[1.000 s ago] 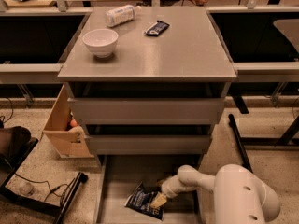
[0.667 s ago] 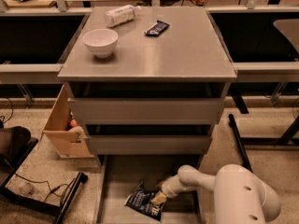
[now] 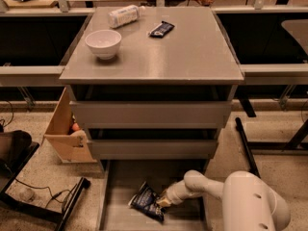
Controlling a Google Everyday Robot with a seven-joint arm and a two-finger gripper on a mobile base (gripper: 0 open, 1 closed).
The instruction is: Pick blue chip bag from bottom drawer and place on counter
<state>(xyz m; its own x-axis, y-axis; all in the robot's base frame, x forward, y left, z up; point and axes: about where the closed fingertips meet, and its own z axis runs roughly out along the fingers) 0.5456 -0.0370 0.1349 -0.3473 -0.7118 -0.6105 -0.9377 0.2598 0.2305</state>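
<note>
The robot's white arm (image 3: 208, 186) bends low into the open, plain grey bottom drawer (image 3: 126, 181), its gripper (image 3: 163, 201) against the crumpled navy-blue foil chip bag (image 3: 144, 204) lying there, fingers shut on its edge.

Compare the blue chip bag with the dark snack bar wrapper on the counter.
The blue chip bag lies in the open bottom drawer; the snack bar wrapper lies on the counter. The blue chip bag is bigger and crumpled; the snack bar wrapper is slim and flat. The gripper is down at the blue chip bag; nothing touches the snack bar wrapper. Both are dark packets.
</note>
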